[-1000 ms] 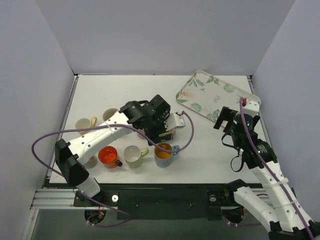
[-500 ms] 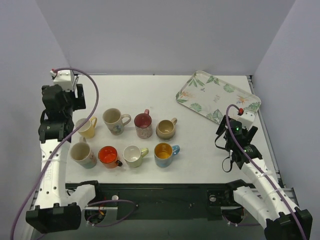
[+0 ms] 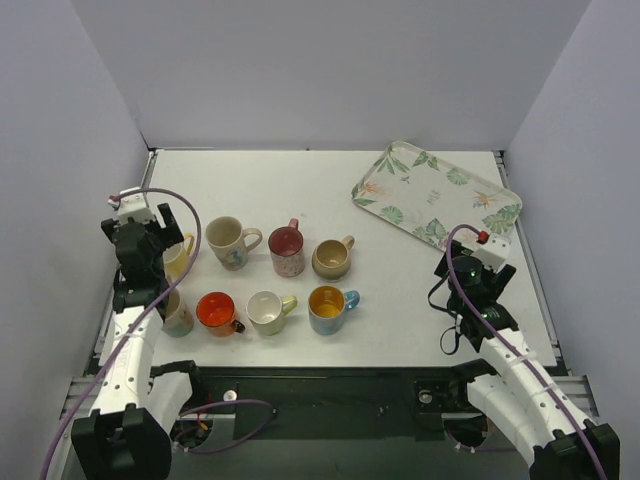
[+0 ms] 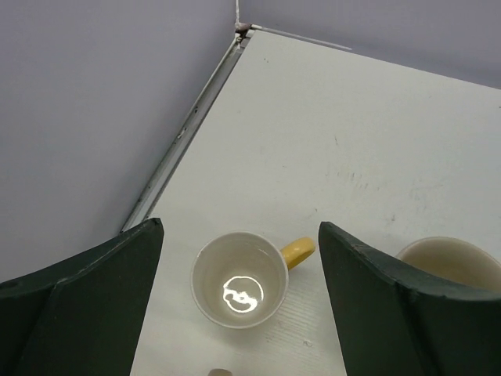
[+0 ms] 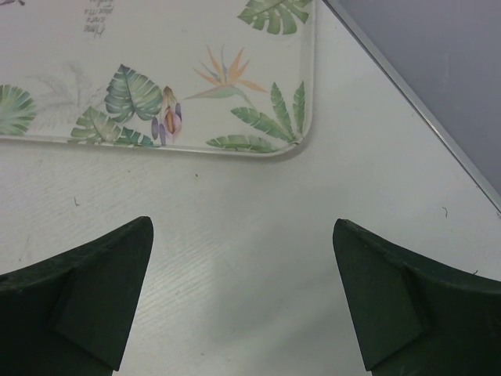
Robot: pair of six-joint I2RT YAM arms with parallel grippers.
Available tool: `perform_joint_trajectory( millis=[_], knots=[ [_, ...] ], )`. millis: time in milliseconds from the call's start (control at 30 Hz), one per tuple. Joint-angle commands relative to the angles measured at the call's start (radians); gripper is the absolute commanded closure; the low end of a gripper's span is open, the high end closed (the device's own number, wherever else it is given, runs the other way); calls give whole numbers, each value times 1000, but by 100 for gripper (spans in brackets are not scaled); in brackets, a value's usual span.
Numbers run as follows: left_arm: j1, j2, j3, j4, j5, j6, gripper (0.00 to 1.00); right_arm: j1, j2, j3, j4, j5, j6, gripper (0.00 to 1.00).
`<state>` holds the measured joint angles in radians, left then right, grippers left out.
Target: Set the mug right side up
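Several mugs stand in two rows on the white table, all with their mouths up. The back row holds a yellow mug (image 3: 180, 256), a patterned cream mug (image 3: 228, 242), a maroon mug (image 3: 287, 248) and a tan mug (image 3: 331, 258). My left gripper (image 3: 150, 238) is open and empty, hovering above the yellow mug (image 4: 239, 290), which sits upright between the fingers in the left wrist view. My right gripper (image 3: 470, 275) is open and empty over bare table (image 5: 243, 258), near the tray's corner.
The front row holds a pale mug (image 3: 180, 312) partly hidden by my left arm, a red mug (image 3: 216, 312), a white mug (image 3: 266, 311) and a blue mug (image 3: 327, 308). A leaf-patterned tray (image 3: 436, 190) lies at the back right (image 5: 156, 78). The side walls are close.
My left arm has pulled back from the maroon mug in the middle to the left side and is now over the yellow mug. My right arm has drawn back slightly.
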<state>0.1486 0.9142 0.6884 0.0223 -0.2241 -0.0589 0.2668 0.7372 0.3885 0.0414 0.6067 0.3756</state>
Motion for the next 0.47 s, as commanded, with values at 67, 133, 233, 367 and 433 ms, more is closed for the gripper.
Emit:
perform_joint_trajectory(
  millis=[67, 133, 233, 367, 433],
  knots=[
    [5, -54, -112, 202, 60, -36, 9, -9, -45, 1, 41, 41, -6, 8],
    [5, -57, -110, 196, 48, -39, 9, -8, -58, 0, 43, 38, -9, 8],
    [6, -60, -96, 174, 35, -41, 9, -8, -64, -3, 43, 38, -10, 8],
    [5, -54, -96, 159, 42, -33, 9, -8, -58, -2, 46, 28, -10, 8],
    [6, -49, -98, 154, 51, -30, 9, -8, -59, 1, 43, 22, -12, 8]
  ],
)
